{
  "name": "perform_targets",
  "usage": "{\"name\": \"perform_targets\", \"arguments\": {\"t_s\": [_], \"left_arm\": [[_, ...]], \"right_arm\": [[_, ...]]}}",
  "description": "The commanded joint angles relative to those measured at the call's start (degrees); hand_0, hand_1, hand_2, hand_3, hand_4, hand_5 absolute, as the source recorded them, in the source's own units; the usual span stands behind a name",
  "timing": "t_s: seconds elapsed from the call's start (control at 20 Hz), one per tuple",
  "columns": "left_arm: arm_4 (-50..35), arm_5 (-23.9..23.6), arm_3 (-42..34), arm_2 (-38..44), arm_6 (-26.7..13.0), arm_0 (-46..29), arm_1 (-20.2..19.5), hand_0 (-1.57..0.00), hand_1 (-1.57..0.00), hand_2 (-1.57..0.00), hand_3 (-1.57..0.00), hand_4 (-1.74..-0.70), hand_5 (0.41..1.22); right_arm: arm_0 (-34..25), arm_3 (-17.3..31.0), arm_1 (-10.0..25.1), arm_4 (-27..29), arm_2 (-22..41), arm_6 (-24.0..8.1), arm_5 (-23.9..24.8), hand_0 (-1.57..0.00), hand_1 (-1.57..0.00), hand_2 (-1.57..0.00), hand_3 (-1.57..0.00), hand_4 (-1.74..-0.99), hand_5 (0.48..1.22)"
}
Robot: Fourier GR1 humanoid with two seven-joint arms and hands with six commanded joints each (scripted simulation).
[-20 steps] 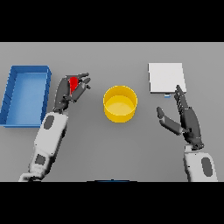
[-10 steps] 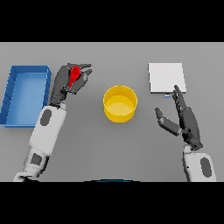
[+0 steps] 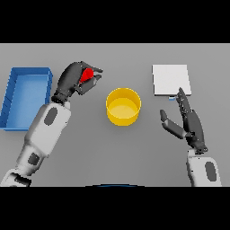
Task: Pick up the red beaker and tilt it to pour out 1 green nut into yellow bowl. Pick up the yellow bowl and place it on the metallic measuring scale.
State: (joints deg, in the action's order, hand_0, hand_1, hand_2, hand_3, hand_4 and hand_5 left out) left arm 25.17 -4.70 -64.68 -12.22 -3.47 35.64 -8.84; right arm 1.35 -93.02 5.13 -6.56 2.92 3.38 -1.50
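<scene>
On grey table (image 3: 134, 152), left hand (image 3: 72, 81) has fingers curled round red beaker (image 3: 86, 75) beside yellow bowl (image 3: 123, 106), pouring and scale (image 3: 170, 80) placement remain; right hand (image 3: 188, 123) spread, idle.

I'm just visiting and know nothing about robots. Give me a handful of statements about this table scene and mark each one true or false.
1. The left hand has its fingers curled round the red beaker. True.
2. The yellow bowl sits on the metallic measuring scale. False: the bowl stands on the grey table, apart from the scale, which lies further back on the right.
3. The right hand holds the bowl. False: it is open, to the right of the bowl, and holds nothing.
4. A blue tray lies at the table's left side. True.
5. The red beaker is inside the blue tray. False: it is in the left hand, between the tray and the bowl.
</scene>
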Motion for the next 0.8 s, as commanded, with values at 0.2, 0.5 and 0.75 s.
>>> {"name": "perform_targets", "arguments": {"t_s": [0.2,0.5,0.75], "left_arm": [[9.8,5.5,2.4,-9.7,-4.2,7.5,-5.3,-1.57,-1.57,-1.57,-1.57,-1.72,1.160],[16.6,15.9,7.4,-20.2,-4.8,15.1,-7.9,-1.57,-1.57,-1.57,-1.57,-1.64,1.205],[20.8,23.4,10.9,-28.0,-5.7,21.7,-8.1,-1.57,-1.57,-1.57,-1.33,-1.68,1.216]], "right_arm": [[0.5,-0.5,-0.1,-1.5,0.6,0.2,0.7,0.00,0.00,0.00,0.00,-1.287,0.694],[0.4,-0.5,-0.1,-1.1,0.4,-1.6,0.6,0.00,0.00,0.00,0.00,-1.290,0.685],[0.3,-0.9,-1.4,1.3,-0.1,-2.6,0.2,0.00,0.00,0.00,0.00,-1.283,0.644]]}}
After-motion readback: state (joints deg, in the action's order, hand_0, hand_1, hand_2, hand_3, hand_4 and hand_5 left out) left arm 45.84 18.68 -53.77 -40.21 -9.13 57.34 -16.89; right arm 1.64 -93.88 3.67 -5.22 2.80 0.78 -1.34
